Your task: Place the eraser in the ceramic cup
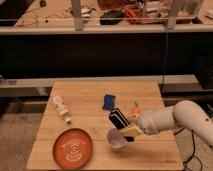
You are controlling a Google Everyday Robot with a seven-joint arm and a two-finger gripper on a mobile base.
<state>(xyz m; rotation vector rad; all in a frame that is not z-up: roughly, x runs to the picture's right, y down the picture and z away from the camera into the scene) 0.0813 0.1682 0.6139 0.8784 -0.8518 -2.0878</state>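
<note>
**Eraser held right over the cup**

The hand (126, 127) reached in from the right on its white arm (175, 119) and was pinching the eraser (117, 118), which was tilted and lifted off the table (90, 92). The eraser hung just above the ceramic cup's (115, 140) rim, not yet inside it. The cup stood near the table's front edge, with the orange plate (73, 147) just to its left. A blue block (108, 101) lay behind the eraser, and a white bottle (61, 108) lay on its side well off to the left.

Black eraser (118, 118) held in gripper (128, 130) just above ceramic cup (115, 142), orange plate (73, 148) beside it, wooden table (90, 92)
</note>
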